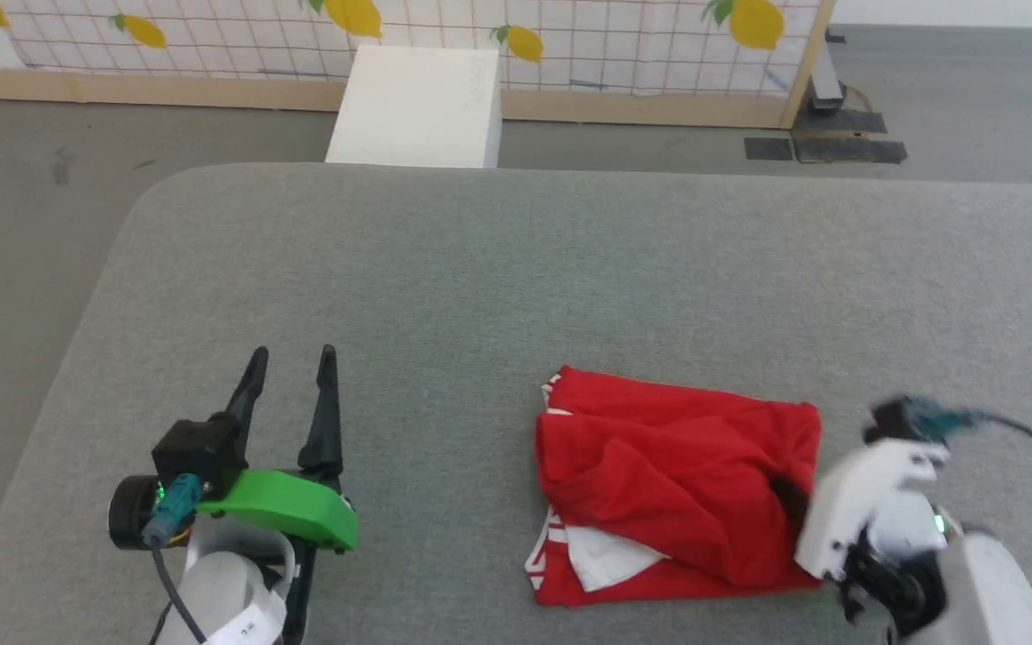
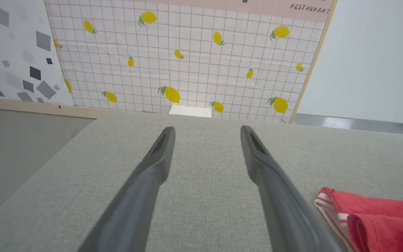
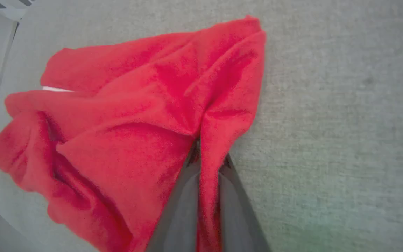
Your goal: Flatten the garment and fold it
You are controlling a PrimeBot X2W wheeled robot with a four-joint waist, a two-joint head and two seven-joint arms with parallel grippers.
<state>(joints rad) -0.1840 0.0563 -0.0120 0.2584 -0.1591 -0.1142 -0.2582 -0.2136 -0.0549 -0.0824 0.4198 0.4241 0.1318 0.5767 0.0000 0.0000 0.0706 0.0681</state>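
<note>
Gripping side: right tool (image 1: 792, 494), its fingers drawn together on a raised fold at the garment's (image 1: 677, 466) right edge.
Right wrist view: red cloth of the garment (image 3: 135, 122) is pinched between the two dark fingers of the right tool (image 3: 210, 159); the fold runs up from the grip.
Garment position: on the grey table (image 1: 480, 269), right of centre and toward the near edge.
Garment condition: bunched and creased, not flat; a white sleeve and striped trim show at its near left corner.
Left tool (image 1: 293, 358): fingers spread well apart, nothing between them, over bare table well to the left of the garment; not in contact with the table.
Left wrist view: left tool (image 2: 207, 131) points across the table, the garment's (image 2: 380, 217) striped edge at lower right.
Beyond the table: a white box (image 1: 417, 98) on the floor, with a lemon-print panel (image 1: 570, 36) behind it.
</note>
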